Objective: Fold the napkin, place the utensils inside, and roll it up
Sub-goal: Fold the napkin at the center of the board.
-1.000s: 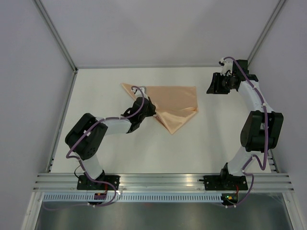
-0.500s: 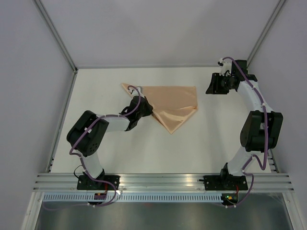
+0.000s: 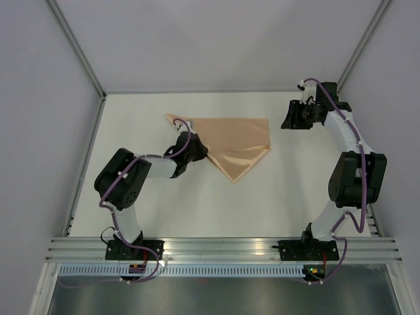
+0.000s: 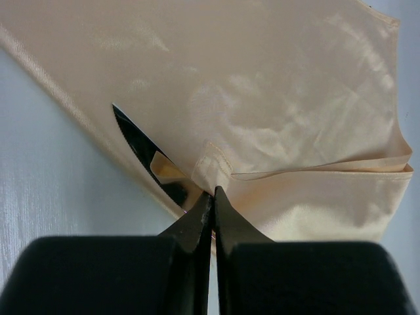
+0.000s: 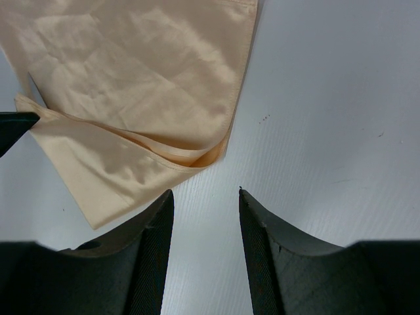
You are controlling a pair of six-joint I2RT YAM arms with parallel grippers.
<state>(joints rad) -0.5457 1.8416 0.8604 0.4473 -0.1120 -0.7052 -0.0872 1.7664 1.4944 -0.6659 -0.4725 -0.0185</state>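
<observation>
- While the fold is only half made, the left gripper (image 4: 212, 197) would do best, I judge, to carry its corner low and flat across the napkin (image 3: 233, 141). A high lift would likely drag the whole thin cloth along the counter (image 3: 262, 210) rather than turn one layer over.
- The corner should land on the matching hem so the edges line up. A slow, straight pull should stop the shiny fabric from sliding or bunching.
- The left gripper is clenched on a hemmed corner of the napkin. In the left wrist view its two fingers meet with the cloth caught at their tips, and the layer just beyond them is raised off the counter.
- The right gripper (image 5: 205, 197) is released, with its fingers spread and nothing between them. It could press the loose right side down if the cloth starts to creep.
- The napkin lies in the far half of the counter, about midway between the left and right edges. It is partly doubled over, with one point aimed at the near edge.
- The left gripper sits at the napkin's left side, touching it. The right gripper hangs toward the far right corner, apart from the napkin's right edge.
- A shiny knife blade shows on the napkin, by the left gripper's fingertips.
</observation>
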